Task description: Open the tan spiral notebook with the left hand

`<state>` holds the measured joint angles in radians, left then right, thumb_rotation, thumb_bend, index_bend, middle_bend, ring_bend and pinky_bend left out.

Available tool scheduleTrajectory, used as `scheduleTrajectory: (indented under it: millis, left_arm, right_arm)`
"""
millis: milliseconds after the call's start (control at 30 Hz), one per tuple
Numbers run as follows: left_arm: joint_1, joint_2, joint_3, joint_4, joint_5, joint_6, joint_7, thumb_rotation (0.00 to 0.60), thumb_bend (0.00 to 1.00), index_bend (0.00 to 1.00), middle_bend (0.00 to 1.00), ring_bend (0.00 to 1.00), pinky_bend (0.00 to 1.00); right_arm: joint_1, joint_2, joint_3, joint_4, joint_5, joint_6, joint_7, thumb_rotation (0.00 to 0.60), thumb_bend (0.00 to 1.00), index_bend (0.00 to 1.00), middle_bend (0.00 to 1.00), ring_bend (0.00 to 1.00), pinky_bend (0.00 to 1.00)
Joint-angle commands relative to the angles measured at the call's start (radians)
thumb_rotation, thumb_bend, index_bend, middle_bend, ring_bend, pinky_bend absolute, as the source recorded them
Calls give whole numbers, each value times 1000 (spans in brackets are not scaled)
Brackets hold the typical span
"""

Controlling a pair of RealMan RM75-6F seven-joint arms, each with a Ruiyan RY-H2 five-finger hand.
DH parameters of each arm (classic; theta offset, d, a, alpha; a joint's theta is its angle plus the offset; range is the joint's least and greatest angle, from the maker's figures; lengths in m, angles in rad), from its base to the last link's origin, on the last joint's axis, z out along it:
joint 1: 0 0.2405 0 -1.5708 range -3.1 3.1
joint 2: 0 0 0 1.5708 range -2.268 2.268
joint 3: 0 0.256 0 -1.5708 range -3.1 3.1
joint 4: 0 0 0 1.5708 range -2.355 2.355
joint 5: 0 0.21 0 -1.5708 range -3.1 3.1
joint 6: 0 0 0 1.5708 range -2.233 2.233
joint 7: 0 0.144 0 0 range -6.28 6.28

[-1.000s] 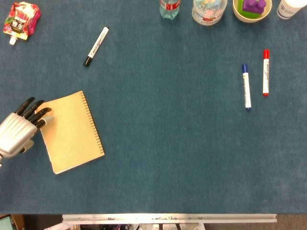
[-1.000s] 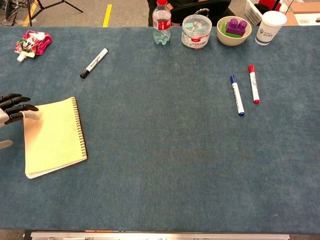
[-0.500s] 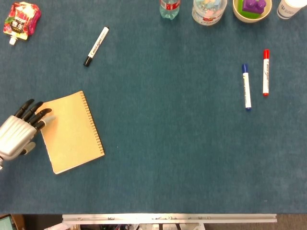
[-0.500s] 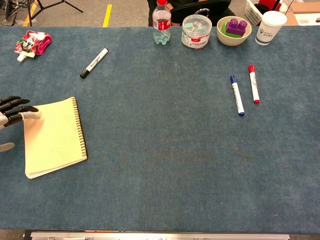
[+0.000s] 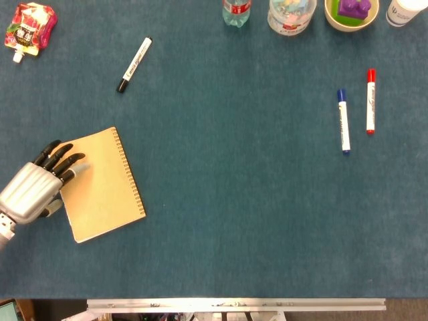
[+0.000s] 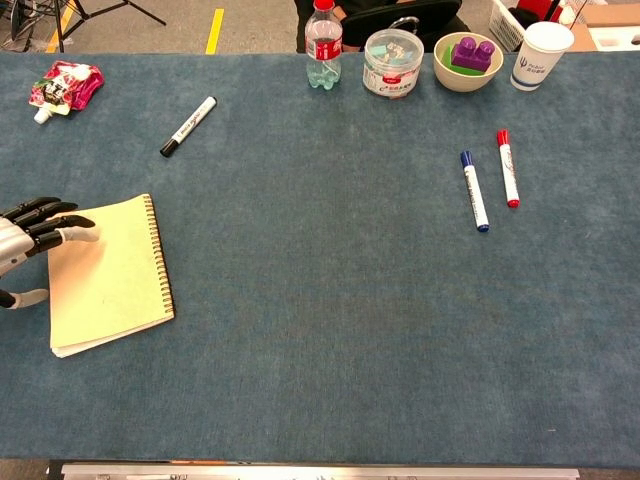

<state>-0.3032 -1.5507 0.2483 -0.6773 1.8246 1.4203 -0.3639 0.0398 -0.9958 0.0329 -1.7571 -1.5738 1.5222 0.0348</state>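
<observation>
The tan spiral notebook (image 5: 103, 184) (image 6: 108, 273) lies closed on the blue table at the left, its wire binding along the right edge. My left hand (image 5: 37, 187) (image 6: 28, 245) is at the notebook's left edge, fingers spread and holding nothing. Its dark fingertips (image 5: 70, 162) reach over the upper left corner of the cover. Whether they touch the cover I cannot tell. The right hand is in neither view.
A black marker (image 5: 134, 64) lies beyond the notebook. A red snack pouch (image 5: 29, 27) sits at the far left. Blue (image 5: 343, 121) and red (image 5: 370, 100) markers lie at the right. A bottle (image 6: 323, 45), a jar (image 6: 393, 63), a bowl (image 6: 468, 61) and a cup (image 6: 539, 54) line the back edge.
My left hand has moved right, so its fingertips now reach further over the notebook's upper left corner. The notebook has not moved.
</observation>
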Motion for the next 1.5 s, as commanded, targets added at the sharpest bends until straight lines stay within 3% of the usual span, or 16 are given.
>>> scheduleTrajectory:
  millis: [33, 633, 933, 1267, 1500]
  left_arm:
    - [-6, -3, -2, -8, -1, -8, 1, 600, 206, 157, 125, 0, 0]
    - [-57, 5, -17, -133, -7, -48, -14, 600, 209, 171, 125, 0, 0]
    - [-102, 26, -32, -230, 1, -68, 31, 600, 411, 212, 139, 0, 0]
    - [-127, 67, -47, -329, -19, -103, 71, 600, 537, 306, 160, 0, 0]
    - [-132, 98, -53, -391, -33, -118, 97, 600, 547, 434, 182, 17, 0]
  right_arm:
    - [-1, -1, 1, 3, 1, 2, 4, 600, 226, 238, 273, 147, 265]
    - [-12, -5, 4, 34, 4, 21, 40, 600, 226, 238, 273, 147, 265]
    - [-20, -9, 5, 52, 6, 32, 61, 600, 226, 238, 273, 147, 265]
    - [-25, -17, 9, 79, 11, 41, 88, 600, 227, 238, 273, 147, 265]
    - [-21, -25, 13, 90, 10, 37, 95, 600, 227, 238, 273, 147, 265]
